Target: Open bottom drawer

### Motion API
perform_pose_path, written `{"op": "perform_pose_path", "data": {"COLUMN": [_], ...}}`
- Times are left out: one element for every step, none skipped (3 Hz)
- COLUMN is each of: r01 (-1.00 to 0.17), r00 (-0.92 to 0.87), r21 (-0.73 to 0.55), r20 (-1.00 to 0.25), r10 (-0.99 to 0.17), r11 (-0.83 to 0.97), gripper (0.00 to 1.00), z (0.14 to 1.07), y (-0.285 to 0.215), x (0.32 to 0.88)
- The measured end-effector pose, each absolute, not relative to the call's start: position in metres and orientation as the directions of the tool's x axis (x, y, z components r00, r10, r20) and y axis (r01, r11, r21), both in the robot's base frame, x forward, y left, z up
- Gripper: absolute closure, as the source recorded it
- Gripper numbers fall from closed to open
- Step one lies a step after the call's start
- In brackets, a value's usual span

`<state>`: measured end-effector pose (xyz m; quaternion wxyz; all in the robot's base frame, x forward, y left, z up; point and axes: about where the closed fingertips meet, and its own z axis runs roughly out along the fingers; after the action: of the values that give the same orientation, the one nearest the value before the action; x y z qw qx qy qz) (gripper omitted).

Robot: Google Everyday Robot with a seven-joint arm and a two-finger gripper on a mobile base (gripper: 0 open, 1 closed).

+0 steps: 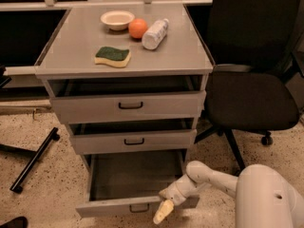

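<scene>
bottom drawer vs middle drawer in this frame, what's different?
The bottom drawer is pulled far out, with its inside floor showing; the middle drawer sits only slightly out, showing a thin dark gap. The gripper is at the right part of the bottom drawer's front, while no part of the arm is near the middle drawer. The bottom drawer's front panel looks shorter than the middle drawer's. Both are grey with a small black centre handle.

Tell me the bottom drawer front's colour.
Grey bottom drawer, camera view; the tool is at its front, right of centre.
</scene>
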<state>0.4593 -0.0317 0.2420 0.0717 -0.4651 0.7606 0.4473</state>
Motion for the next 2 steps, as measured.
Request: {"op": "perform_pose_path", "data": {"r01": [-0.772, -0.747], "r00": [-0.557, -0.576], "r21": [0.614, 0.645], "r20": [-0.525, -0.508], "r10": [-0.643, -0.641], "r11": [0.167, 0.160], "gripper": [0.00, 0.00], "z": [0.242, 0.255], "y": [-0.032, -0.036], "x": [0.460, 0.427]}}
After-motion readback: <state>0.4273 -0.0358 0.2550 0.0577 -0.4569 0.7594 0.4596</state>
